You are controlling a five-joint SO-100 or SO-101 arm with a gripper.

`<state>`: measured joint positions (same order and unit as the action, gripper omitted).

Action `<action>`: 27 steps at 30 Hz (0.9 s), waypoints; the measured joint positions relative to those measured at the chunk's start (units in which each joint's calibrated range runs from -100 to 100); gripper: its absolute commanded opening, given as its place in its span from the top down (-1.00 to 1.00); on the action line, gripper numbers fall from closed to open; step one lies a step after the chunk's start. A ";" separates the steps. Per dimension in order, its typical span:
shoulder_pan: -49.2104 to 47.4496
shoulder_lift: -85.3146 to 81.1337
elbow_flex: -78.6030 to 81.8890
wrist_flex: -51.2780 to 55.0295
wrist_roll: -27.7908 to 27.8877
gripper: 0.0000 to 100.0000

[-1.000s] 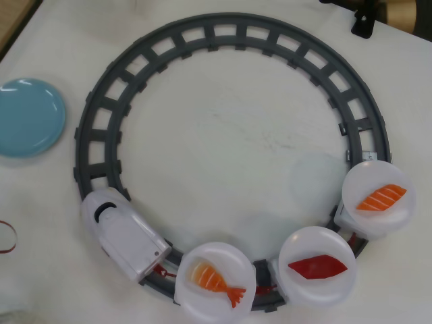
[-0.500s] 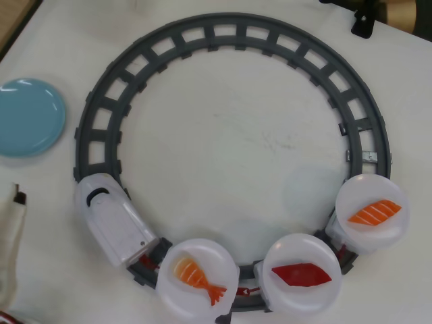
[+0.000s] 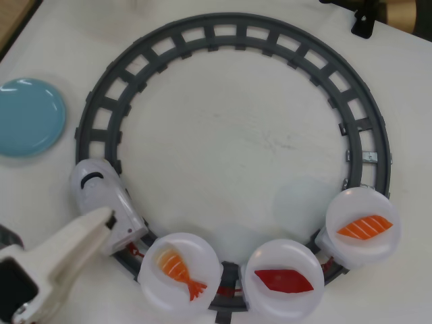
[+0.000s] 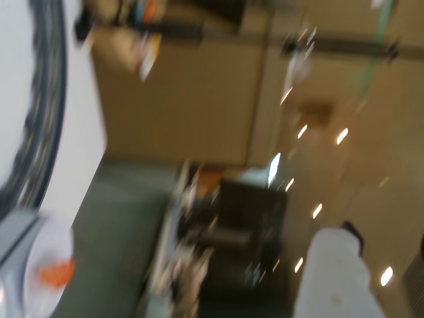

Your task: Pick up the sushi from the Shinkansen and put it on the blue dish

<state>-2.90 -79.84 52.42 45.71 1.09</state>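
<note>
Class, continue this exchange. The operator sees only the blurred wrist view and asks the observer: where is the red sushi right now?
Observer: Overhead, the red sushi sits on the middle plate behind the Shinkansen, at the track's bottom.
Operator: And the blue dish?
Observer: The blue dish lies outside the track at the left edge, empty.
Operator: Where's my hand?
Observer: The hand is at the lower left, its tip over the Shinkansen's side.

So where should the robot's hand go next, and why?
Probably right along the bottom of the overhead view: the gripper sits by the Shinkansen's side, but the dark red sushi rides the middle plate, untouched. The blue dish is empty.
</note>
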 measured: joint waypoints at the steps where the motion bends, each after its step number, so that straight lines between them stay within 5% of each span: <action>1: 1.63 3.46 -2.10 -0.17 0.00 0.78; 11: 17.00 29.27 -18.12 3.78 0.00 0.78; 27: 18.55 35.18 -18.30 11.01 0.00 0.78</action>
<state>15.65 -44.66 34.13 56.72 1.09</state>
